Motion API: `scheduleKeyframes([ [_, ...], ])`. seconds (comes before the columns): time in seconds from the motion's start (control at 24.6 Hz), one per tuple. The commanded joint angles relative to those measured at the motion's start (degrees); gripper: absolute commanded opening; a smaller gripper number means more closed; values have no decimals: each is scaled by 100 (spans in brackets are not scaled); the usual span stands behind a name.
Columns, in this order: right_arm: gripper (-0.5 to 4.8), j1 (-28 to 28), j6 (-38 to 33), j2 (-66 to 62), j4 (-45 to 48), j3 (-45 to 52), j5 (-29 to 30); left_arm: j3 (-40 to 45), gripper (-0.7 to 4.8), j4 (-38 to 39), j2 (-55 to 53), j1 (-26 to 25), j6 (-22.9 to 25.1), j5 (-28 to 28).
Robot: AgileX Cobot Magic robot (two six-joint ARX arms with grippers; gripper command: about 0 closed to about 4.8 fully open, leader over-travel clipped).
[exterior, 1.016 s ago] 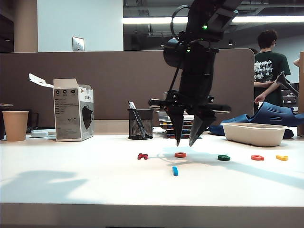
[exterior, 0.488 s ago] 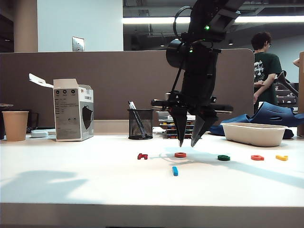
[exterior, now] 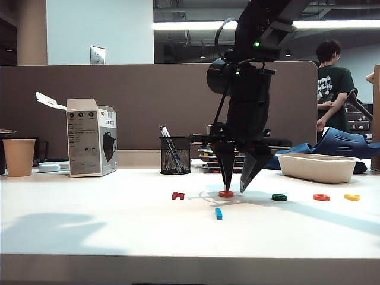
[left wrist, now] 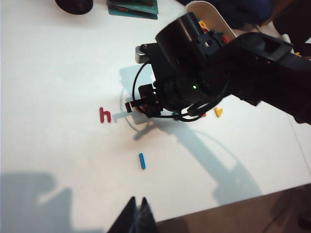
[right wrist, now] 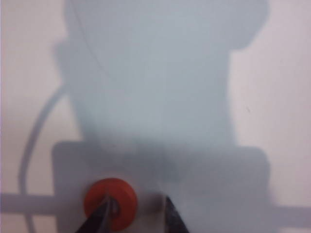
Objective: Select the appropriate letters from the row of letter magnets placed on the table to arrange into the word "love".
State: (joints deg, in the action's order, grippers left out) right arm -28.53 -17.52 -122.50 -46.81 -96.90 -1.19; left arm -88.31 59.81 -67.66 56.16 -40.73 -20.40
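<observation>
Orange-red ring (exterior: 225, 193) lies mid-worktop (exterior: 119, 231), the right gripper (exterior: 235, 187) straddling its rim, one fingertip (right wrist: 104, 213) inside the hole, jaws partly apart. Blue bar (exterior: 218, 214) lies nearer the front edge amid bare surface. The left gripper (left wrist: 137, 213) hovers pinched together. A white tray (exterior: 317, 167) stands behind.

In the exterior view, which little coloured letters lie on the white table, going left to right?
Dark red angular letter → blue straight bar → orange-red ring, under the open right gripper → dark green rounded letter → second orange-red letter → yellow angled letter.
</observation>
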Motion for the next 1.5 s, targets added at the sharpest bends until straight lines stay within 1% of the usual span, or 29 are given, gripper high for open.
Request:
scheduleKeyframes([
  [0.04, 134, -9, 4, -37, 42, -4, 28, -13, -5, -35, 15, 11, 20, -146],
  [0.16, 128, -9, 4, -42, 74, -4, 28, -13, -5, -35, 15, 11, 22, -146],
  [0.2, 96, -9, 9, -42, 44, -4, 28, -13, -5, -35, 15, 11, 20, -149],
  [0.33, 40, -15, 28, -42, -190, -4, 28, -13, -5, -35, 15, 11, 20, -149],
  [0.37, 24, -20, 26, -42, -315, -4, 28, -13, -5, -35, 15, 11, 20, -149],
  [0.41, 20, -20, 26, -42, -411, -4, 28, -13, -5, -37, 15, 11, 20, -149],
  [0.53, 20, -20, 22, -42, -859, -4, 31, -13, -5, -35, 15, 11, 20, -149],
  [0.69, 20, -20, 17, -42, -1169, 2, 37, -13, -5, -35, 15, 11, 22, -146],
  [0.77, 20, -31, -28, -42, -1257, 15, 289, -13, -5, -35, 15, 11, 22, -146],
  [0.89, 20, -131, -94, -42, -1340, 164, 391, -13, -5, -35, 15, 11, 20, -146],
  [1.14, 21, -601, -358, 24, -1211, 1058, 437, -13, -5, -33, 20, 11, 22, -146],
  [1.26, 21, -752, -586, 345, -763, 1685, 520, -13, -5, -31, 20, 13, 22, -144],
  [1.5, 21, -739, -822, 1025, -490, 2774, 511, -13, -5, -31, 20, 13, 22, -144],
])
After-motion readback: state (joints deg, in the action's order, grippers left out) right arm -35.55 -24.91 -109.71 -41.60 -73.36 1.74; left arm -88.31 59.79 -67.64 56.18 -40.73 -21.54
